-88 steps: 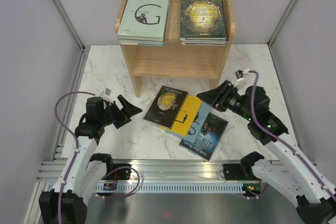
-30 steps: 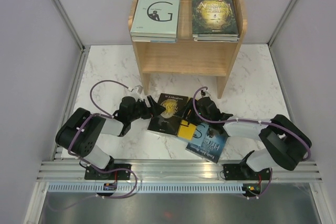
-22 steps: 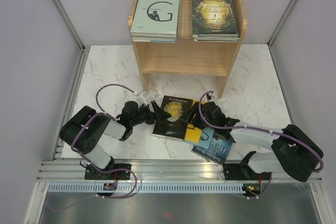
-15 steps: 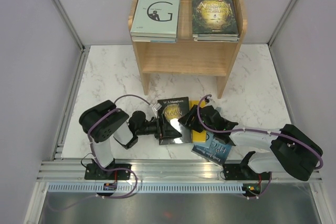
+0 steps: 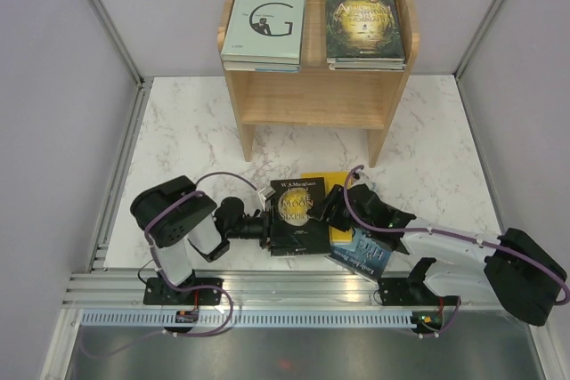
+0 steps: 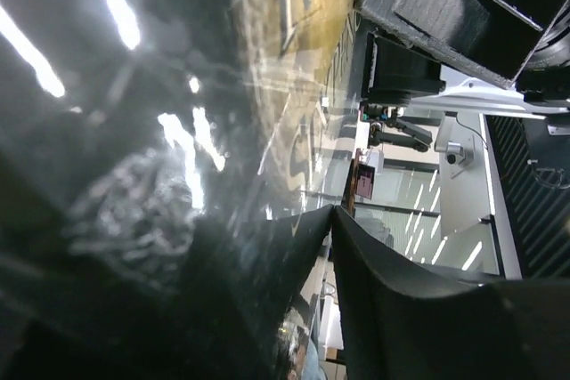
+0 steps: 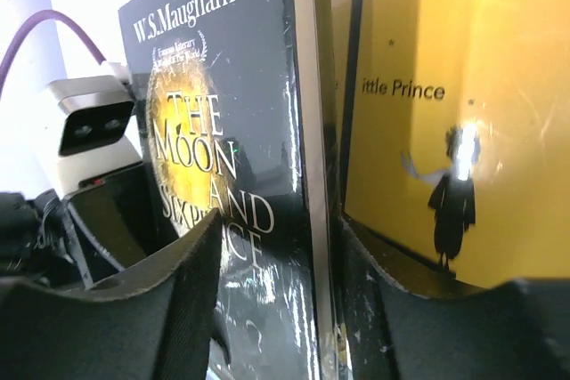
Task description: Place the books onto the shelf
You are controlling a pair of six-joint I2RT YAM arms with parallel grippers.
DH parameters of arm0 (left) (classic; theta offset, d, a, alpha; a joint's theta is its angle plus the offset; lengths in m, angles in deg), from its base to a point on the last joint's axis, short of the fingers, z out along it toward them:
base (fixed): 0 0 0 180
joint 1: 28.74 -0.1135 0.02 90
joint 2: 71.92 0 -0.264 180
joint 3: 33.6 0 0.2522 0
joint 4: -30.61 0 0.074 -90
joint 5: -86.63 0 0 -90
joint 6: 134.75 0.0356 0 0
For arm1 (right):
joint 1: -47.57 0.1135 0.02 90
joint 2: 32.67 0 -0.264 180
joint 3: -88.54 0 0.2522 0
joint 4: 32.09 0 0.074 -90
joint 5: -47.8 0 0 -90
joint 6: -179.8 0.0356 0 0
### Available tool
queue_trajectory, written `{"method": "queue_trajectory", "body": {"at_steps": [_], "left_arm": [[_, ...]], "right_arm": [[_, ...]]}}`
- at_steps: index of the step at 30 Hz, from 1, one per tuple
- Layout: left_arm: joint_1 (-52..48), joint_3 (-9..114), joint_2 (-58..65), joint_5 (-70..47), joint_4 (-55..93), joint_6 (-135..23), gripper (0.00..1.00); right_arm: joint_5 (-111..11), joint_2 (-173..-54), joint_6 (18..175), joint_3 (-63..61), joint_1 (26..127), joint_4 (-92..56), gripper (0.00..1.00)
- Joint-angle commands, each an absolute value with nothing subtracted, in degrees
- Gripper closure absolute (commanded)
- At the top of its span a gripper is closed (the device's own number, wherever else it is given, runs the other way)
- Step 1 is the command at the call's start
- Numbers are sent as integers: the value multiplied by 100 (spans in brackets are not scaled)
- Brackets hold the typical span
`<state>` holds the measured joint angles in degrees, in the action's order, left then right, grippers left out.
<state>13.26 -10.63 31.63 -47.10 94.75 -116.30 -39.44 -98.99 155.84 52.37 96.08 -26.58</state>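
Books up on the wooden shelf (image 5: 312, 95): pale green "G" book (image 5: 263, 24) flat on the left of the top board, dark green-gold book (image 5: 363, 24) on the right, each topping a thin stack. Down on the marble bench (image 5: 178, 131), the left fingers (image 5: 260, 223) sit at the left edge of the black Moon and Sixpence paperback (image 5: 294, 215); gripping or not, I cannot tell. Its right edge stands between the right fingers (image 7: 191, 251), which are parted, one over the black cover, one over the yellow Little Prince book (image 7: 427, 131). The blue book (image 5: 363, 254) lies furthest right, partly under that arm.
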Motion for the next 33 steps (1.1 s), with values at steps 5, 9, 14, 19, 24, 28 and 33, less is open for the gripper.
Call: {"method": "queue_trajectory", "body": {"at_steps": [5,9,14,19,24,28,33], "left_arm": [[1450,-684,1749,-4249,7850,-10436,45],[1617,-183,292,-3397,5300,-9609,25],[1609,37,-748,-2614,3935,-9388,42],[1618,2,-1460,-2394,3715,-9502,98],[1609,11,-2163,-2201,3715,-9774,98],[1583,98,-2858,-1911,3531,-9977,98],[1547,309,-3421,-1621,3267,-10161,98]], "right_arm": [[-4484,-8990,15572,5475,9714,-2896,49],[-4537,-8646,15519,5299,9863,-3134,50],[-4467,-8330,15484,5114,9942,-3161,55],[-4484,-8197,15431,5096,9995,-3327,41],[-4458,-7916,15440,5237,10065,-3582,2],[-4484,-7653,15563,5465,10127,-3854,2],[-4440,-7652,15747,5685,10373,-4338,2]]}}
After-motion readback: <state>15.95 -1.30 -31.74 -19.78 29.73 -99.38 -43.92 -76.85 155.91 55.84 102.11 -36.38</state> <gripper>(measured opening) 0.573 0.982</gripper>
